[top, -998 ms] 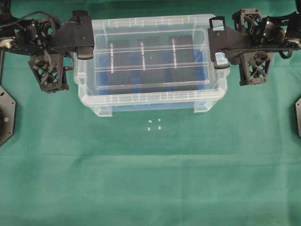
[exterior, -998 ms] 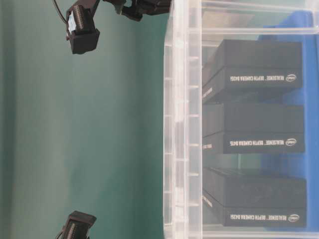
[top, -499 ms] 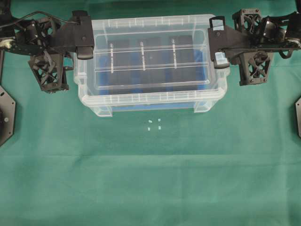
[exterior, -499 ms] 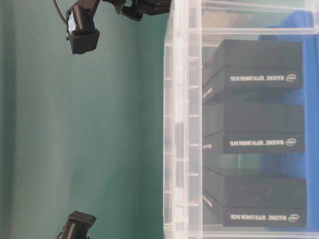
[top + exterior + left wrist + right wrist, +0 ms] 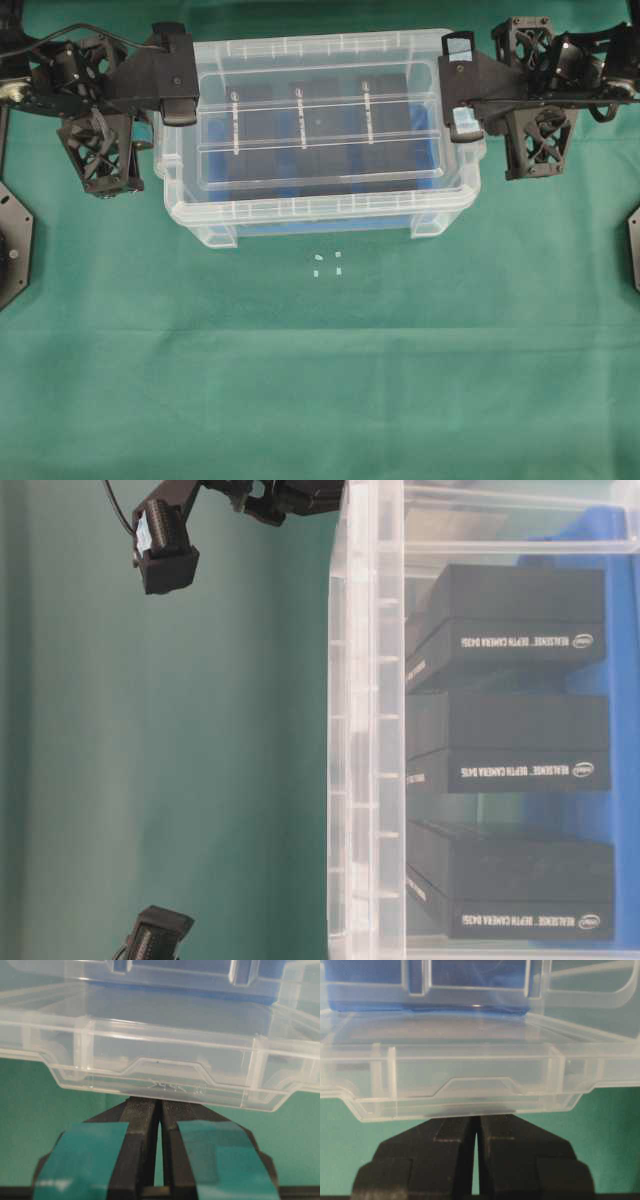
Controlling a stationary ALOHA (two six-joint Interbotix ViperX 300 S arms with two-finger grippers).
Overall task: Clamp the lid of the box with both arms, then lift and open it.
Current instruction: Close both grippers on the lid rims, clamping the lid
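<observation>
The clear lid (image 5: pixel 320 130) lies on the clear box (image 5: pixel 428 226), which holds a blue liner and three black packs (image 5: pixel 520 630). My left gripper (image 5: pixel 186 98), with teal tape, is shut and sits at the lid's left end. In the left wrist view its closed tips (image 5: pixel 160 1102) meet the underside of the lid's end rim (image 5: pixel 160 1077). My right gripper (image 5: pixel 456 98) is shut at the lid's right end. In the right wrist view its tips (image 5: pixel 476 1121) also sit under the lid's rim (image 5: pixel 470 1095). The very tips show at the plastic's edge.
Small white bits (image 5: pixel 328 262) lie on the green cloth in front of the box. Black base plates stand at the left edge (image 5: pixel 12 245) and the right edge (image 5: pixel 632 245). The lattice wrists (image 5: pixel 98 155) (image 5: pixel 540 140) hang beside the box ends.
Both grippers and the lid's rim have hardly moved in the overhead view. The lid edge sits about as high as before.
</observation>
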